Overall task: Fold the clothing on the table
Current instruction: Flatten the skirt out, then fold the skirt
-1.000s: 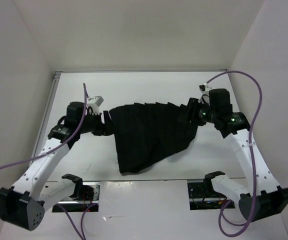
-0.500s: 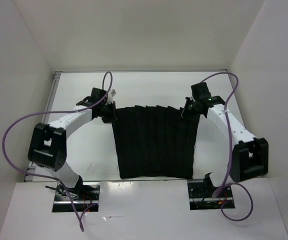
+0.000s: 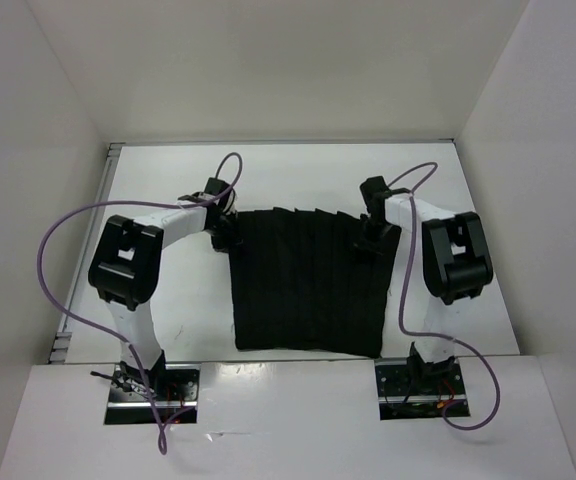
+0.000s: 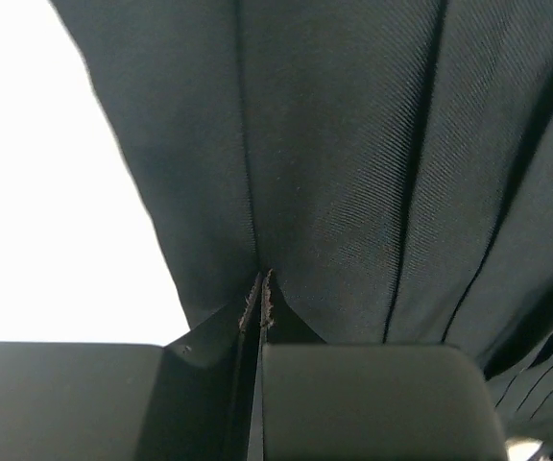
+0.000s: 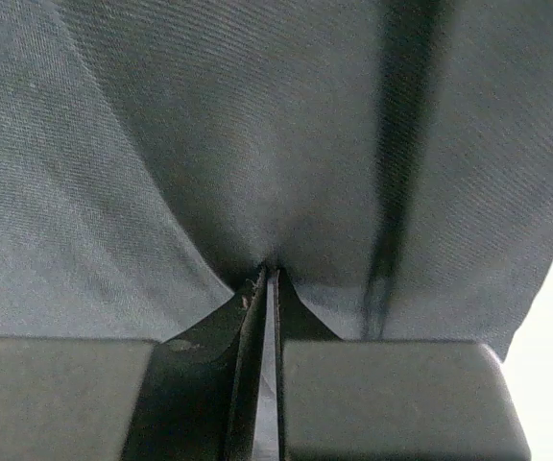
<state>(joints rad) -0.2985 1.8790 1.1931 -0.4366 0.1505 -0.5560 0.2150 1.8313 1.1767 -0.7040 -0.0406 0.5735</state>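
Your left claw [image 3: 225, 232] and right claw [image 3: 368, 240] are each clamped on a corner of the black pleated fabric skirt [image 3: 308, 290]. Its pleats and long axis run away from them, nearward.

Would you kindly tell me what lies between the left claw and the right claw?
The far edge of the clothing fills that stretch, pinched at its ends by the left claw and right claw; the top view shows it.

The clothing [image 3: 308, 285] is matte black cloth (fine twill weave).
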